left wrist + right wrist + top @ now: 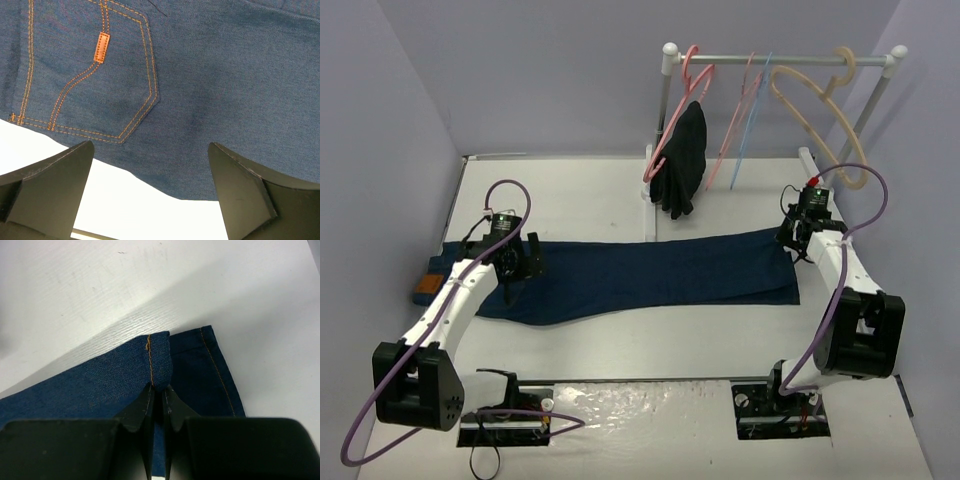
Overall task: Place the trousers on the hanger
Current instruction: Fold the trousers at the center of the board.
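The dark navy trousers [650, 275] lie flat across the table, waistband with its brown patch [423, 287] at the left, leg hems at the right. My left gripper [517, 268] is open just above the seat; the left wrist view shows a back pocket [90, 75] and the trousers' near edge between its fingers [240, 192]. My right gripper [794, 243] is shut on the hem; in the right wrist view it [159, 390] pinches a raised fold of hem [157, 357]. The light-blue hanger [754, 115] hangs on the rack at the back.
A white clothes rack [785, 60] stands at the back right. It carries pink hangers [688, 100], one holding a small black garment [684, 160], and a thick beige hanger [820, 110]. Purple walls close in both sides.
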{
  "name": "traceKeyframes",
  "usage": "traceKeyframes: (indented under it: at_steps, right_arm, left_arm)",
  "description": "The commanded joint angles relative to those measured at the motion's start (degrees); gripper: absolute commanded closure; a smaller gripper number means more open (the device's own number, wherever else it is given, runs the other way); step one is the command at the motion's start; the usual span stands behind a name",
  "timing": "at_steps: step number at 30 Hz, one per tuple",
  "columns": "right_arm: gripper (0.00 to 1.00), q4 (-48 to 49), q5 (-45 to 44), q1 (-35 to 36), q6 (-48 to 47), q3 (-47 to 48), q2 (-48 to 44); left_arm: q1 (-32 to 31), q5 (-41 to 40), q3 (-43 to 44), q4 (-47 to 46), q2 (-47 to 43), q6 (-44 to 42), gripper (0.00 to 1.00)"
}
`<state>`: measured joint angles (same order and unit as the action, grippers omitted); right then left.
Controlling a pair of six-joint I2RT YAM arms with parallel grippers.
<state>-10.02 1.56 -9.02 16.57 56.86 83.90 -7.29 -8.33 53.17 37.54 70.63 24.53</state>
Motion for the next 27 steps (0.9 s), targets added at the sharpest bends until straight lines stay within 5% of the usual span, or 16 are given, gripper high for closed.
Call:
traceKeyframes:
  at_steps: [1,6,13,27]
  right_arm:
    - [1.0,-0.2,-4.3,-0.4,0.9,2.1,2.3]
    - [0.9,-1.2,-9.3,-0.5,1.6,2.1,4.5]
    - [0.47,-4.3,-16.0,-0.3,2.7,4.3,5.0]
    - [0.44,1.3,-3.2,-0.2,9.4,-6.3,4.2]
  left_arm:
    - [-0.1,-1.7,2.2,0.1,-0.1,-0.4,0.03]
    - [-0.1,-1.8,2.3,0.3,0.3,-0.4,0.03]
    - [-0.1,-2.2,2.6,0.7,1.3,-0.4,0.03]
    - [-0.1,-1.9,2.9,0.8,1.9,-0.3,0.03]
